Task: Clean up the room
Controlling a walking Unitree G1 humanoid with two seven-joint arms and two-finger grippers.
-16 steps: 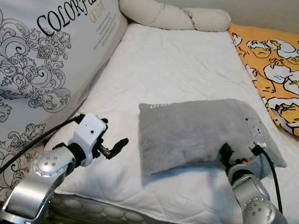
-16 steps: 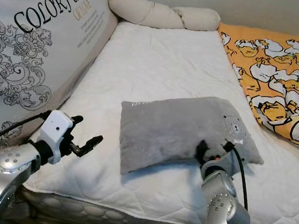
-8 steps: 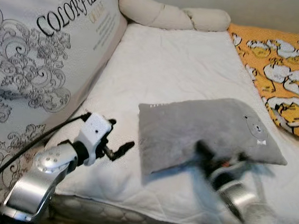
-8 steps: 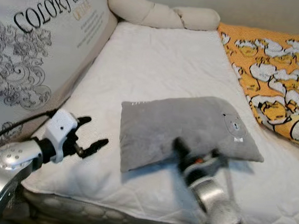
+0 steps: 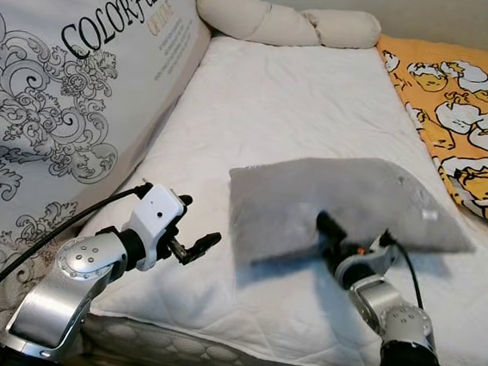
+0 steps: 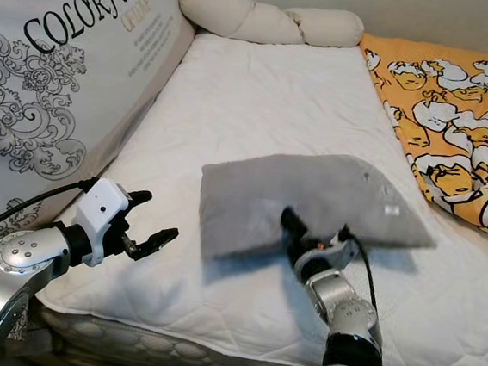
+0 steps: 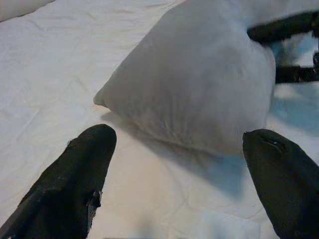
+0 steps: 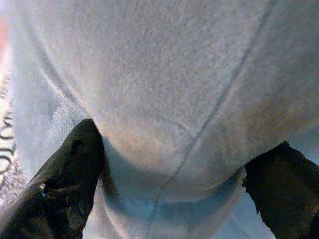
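Note:
A grey pillow (image 5: 346,197) lies on the white mattress (image 5: 268,107), its front edge raised off the sheet with a shadow under it. My right gripper (image 5: 323,223) is at the middle of that front edge. In the right wrist view its fingers (image 8: 70,169) stand wide apart, open, with the pillow (image 8: 169,89) bulging between them. My left gripper (image 5: 199,222) hovers open over the mattress to the left of the pillow, a short gap away. Its wrist view looks at the pillow's near corner (image 7: 199,89).
A large printed cushion (image 5: 63,88) leans along the left side of the bed. A cream bolster (image 5: 277,22) lies across the far end. An orange duck-print blanket (image 5: 467,109) covers the right side. The mattress's front edge (image 5: 237,342) is just below my arms.
My right gripper has slid left from the pillow's right end to the middle of its front edge, and that edge has risen. The left gripper has crept slightly toward the pillow.

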